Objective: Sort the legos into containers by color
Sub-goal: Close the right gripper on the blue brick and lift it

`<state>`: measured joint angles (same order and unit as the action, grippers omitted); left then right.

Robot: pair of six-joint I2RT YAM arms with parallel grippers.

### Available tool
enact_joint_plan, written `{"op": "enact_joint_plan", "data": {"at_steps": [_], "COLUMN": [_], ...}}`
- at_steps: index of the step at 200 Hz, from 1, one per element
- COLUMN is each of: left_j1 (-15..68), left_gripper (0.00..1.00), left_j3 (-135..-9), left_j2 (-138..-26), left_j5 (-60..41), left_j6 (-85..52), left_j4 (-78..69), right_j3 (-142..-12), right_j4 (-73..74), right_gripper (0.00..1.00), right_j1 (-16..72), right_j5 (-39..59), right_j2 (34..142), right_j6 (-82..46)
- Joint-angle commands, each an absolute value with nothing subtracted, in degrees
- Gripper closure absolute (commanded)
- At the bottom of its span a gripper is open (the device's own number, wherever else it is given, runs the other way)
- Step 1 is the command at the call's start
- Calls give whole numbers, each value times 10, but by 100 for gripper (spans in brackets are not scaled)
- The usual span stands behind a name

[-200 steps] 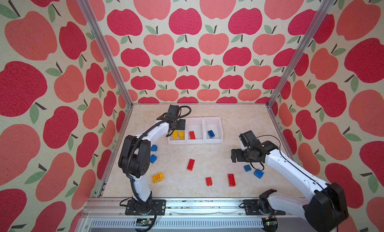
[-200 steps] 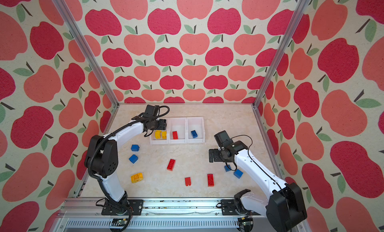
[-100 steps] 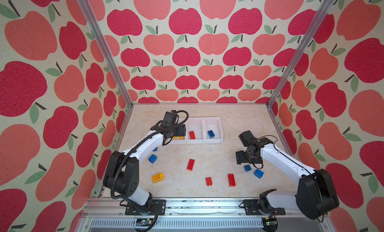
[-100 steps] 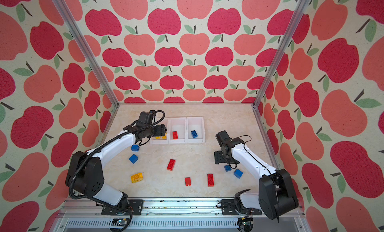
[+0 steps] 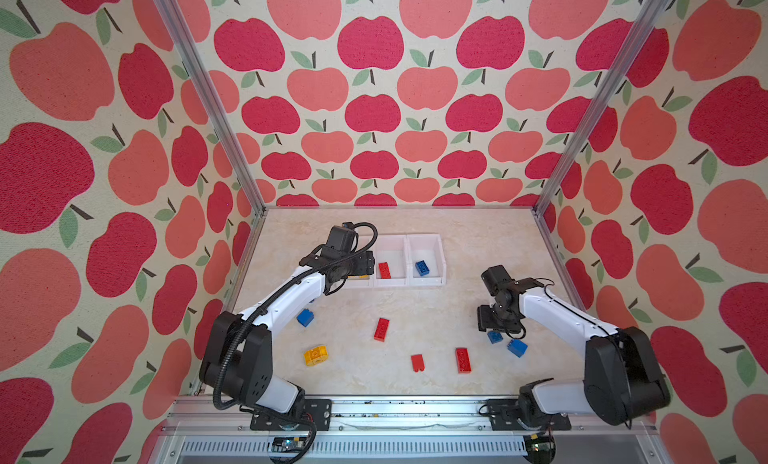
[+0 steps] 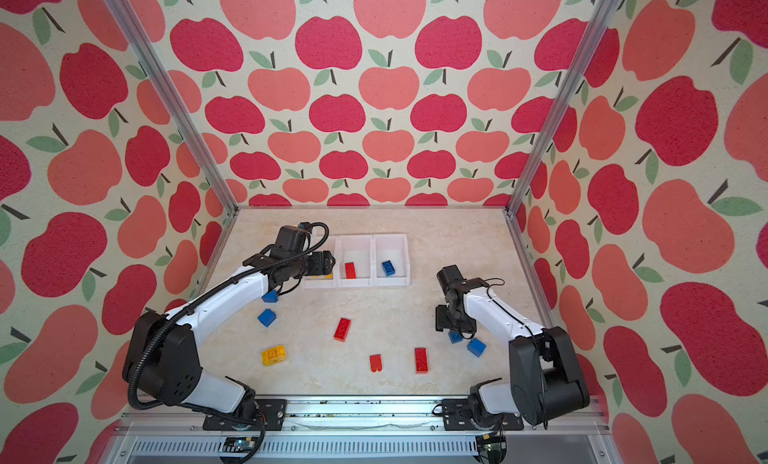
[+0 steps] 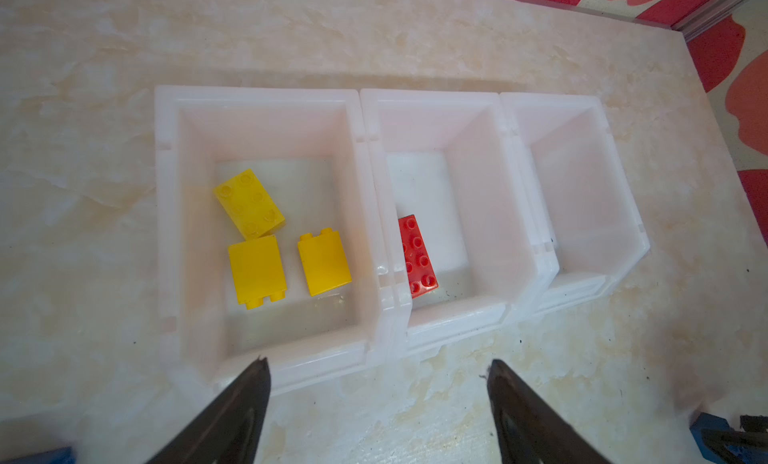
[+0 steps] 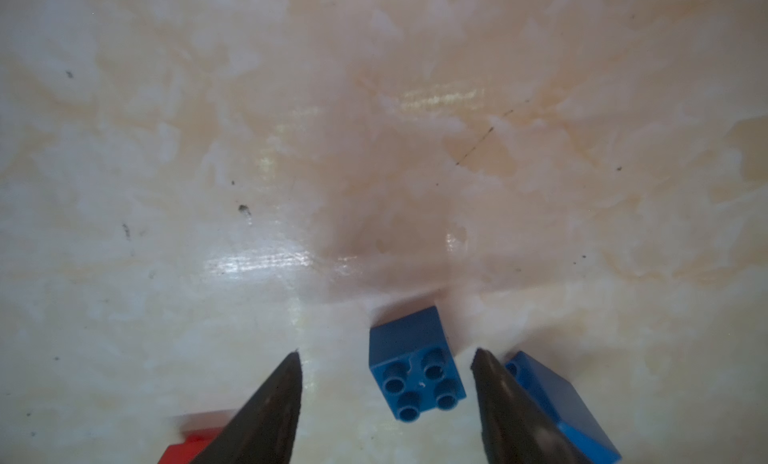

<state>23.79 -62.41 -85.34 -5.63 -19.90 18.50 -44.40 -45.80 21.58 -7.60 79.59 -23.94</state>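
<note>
While the left hand (image 7: 378, 361) hangs spread and empty before the bins (image 7: 266, 95), one holding three yellow bricks (image 7: 249, 202), the right hand (image 8: 385, 353) stands spread astride a blue brick (image 8: 415, 370) on the counter (image 8: 374, 150).

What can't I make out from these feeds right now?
Leftmost bin: left arm covers its contents in both top views.
Right gripper fingertips: right arm covers them in both top views.
Second blue brick: behind a finger, cut by right wrist view's edge.
Rightmost bin floor: behind its wall, left wrist view.
</note>
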Motion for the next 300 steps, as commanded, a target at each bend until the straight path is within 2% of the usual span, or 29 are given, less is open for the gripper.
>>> {"op": "enact_joint_plan", "data": {"at_steps": [1,22,52,131,199,300], "left_j1": [239,239,239,239,236,218], "left_gripper": [15,15,15,13,12,11], "left_j3": [-614,-609,-605,-600,-588,-536], "left_j2": [-829,-821,-817,-810,-797,-746], "left_j5": [-62,-60,-60,-61,-58,-70], "left_j6": [-206,-206,-206,-208,-211,-234], "left_j4": [187,190,191,192,192,191], "right_j3": [-429,-420,-416,-411,-416,-529], "right_j4": [-450,-439,-433,-432,-437,-453], "right_gripper": [35,36,44,56,73,76], "right_j1": [212,212,212,214,220,282], "right_j5": [-75,-76,-69,-60,-60,-50], "right_j2": [805,806,810,819,815,786], "right_j6": [-264,-272,-278,-282,-284,-297]}}
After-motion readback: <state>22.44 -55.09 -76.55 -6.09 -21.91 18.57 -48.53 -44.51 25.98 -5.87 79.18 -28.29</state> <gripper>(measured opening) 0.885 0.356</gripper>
